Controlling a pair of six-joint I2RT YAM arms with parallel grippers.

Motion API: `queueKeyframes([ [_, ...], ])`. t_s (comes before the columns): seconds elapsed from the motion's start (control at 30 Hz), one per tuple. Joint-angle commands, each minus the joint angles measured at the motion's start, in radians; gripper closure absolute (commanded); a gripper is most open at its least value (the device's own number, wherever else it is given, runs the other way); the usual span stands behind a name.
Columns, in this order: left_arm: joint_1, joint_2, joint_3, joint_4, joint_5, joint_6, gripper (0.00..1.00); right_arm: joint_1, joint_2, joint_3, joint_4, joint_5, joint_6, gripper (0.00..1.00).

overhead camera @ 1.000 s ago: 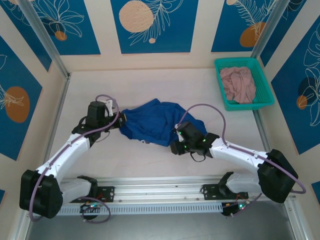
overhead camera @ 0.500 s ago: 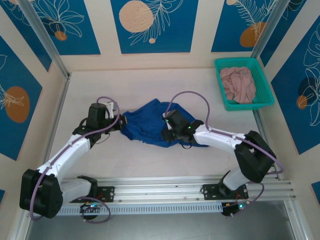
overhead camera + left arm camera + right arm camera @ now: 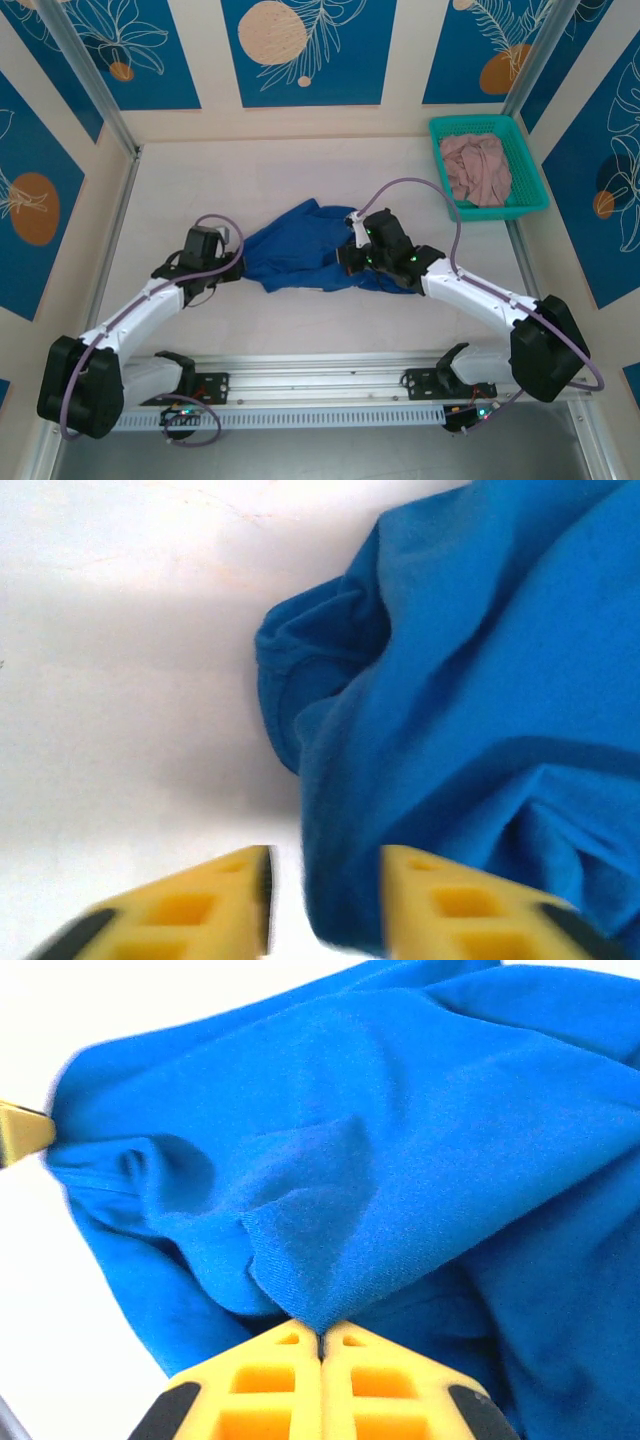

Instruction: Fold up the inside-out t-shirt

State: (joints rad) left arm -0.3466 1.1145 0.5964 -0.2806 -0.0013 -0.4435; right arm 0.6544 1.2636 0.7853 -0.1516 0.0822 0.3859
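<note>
On t-shirt (image 3: 400,1140) fold: right hand (image 3: 320,1345) clamped tight; left hand (image 3: 325,900) half-parted.

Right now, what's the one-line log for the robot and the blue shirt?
t-shirt: crumpled on table | left gripper: open at its edge | right gripper: shut on a fold | folding: not done

The crumpled royal-blue soft cloth t-shirt (image 3: 300,245) lies near the middle of the pale flat table (image 3: 300,170), between the two arms. The left gripper (image 3: 325,880) sits at the shirt's left edge with a hem of cloth reaching into the gap between its fingers, and the right gripper (image 3: 320,1338) is on the shirt's right part, its tips meeting on a fold. Well apart, in the far right corner, stands the teal rectangular plastic basket (image 3: 441,160), with the bunched dusty-pink garment (image 3: 478,168) lying in it.
</note>
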Motion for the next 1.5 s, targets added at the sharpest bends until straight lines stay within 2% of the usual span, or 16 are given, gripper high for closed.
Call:
queueKeyframes([
  [0.0,-0.089,-0.075,0.025,-0.024,-0.157,0.073,0.48,-0.017,-0.014,-0.017,0.049,-0.106,0.028,1.0],
  [0.1,-0.194,-0.111,0.039,0.024,-0.234,0.121,0.35,-0.025,-0.02,-0.023,0.058,-0.126,0.033,1.0],
  [0.13,-0.225,-0.105,0.045,0.053,-0.218,0.144,0.33,-0.024,-0.02,-0.025,0.06,-0.126,0.033,1.0],
  [0.3,-0.326,0.044,0.115,0.17,0.005,0.247,0.31,-0.03,-0.025,-0.029,0.057,-0.126,0.034,1.0],
  [0.4,-0.361,0.152,0.174,0.186,0.061,0.302,0.31,-0.032,-0.034,-0.034,0.052,-0.123,0.032,1.0],
  [0.57,-0.365,0.303,0.247,0.213,0.134,0.336,0.34,-0.037,-0.051,-0.045,0.043,-0.114,0.028,1.0],
  [0.67,-0.364,0.381,0.282,0.213,0.183,0.344,0.4,-0.045,-0.066,-0.051,0.033,-0.11,0.024,1.0],
  [0.7,-0.364,0.405,0.294,0.213,0.176,0.345,0.45,-0.045,-0.072,-0.053,0.029,-0.109,0.02,1.0],
  [0.8,-0.359,0.453,0.34,0.197,0.149,0.343,0.7,-0.048,-0.088,-0.058,0.01,-0.087,-0.01,1.0],
  [0.83,-0.357,0.459,0.361,0.185,0.161,0.338,0.83,-0.049,-0.094,-0.058,-0.005,-0.073,-0.027,1.0],
  [0.9,-0.349,0.441,0.408,0.143,0.225,0.308,0.98,-0.049,-0.112,-0.051,-0.051,-0.018,-0.069,1.0],
  [1.07,-0.329,0.284,0.492,0.035,0.452,0.165,1.0,-0.029,-0.171,-0.034,-0.126,0.157,-0.163,1.0],
  [1.2,-0.303,0.225,0.54,-0.056,0.526,0.108,1.0,-0.02,-0.196,-0.02,-0.134,0.235,-0.209,1.0],
  [1.33,-0.289,0.227,0.571,-0.1,0.594,0.111,1.0,-0.019,-0.181,0.017,-0.168,0.296,-0.189,0.99],
  [1.47,-0.278,0.241,0.576,-0.09,0.631,0.111,1.0,-0.018,-0.14,0.082,-0.275,0.348,-0.141,0.88],
])
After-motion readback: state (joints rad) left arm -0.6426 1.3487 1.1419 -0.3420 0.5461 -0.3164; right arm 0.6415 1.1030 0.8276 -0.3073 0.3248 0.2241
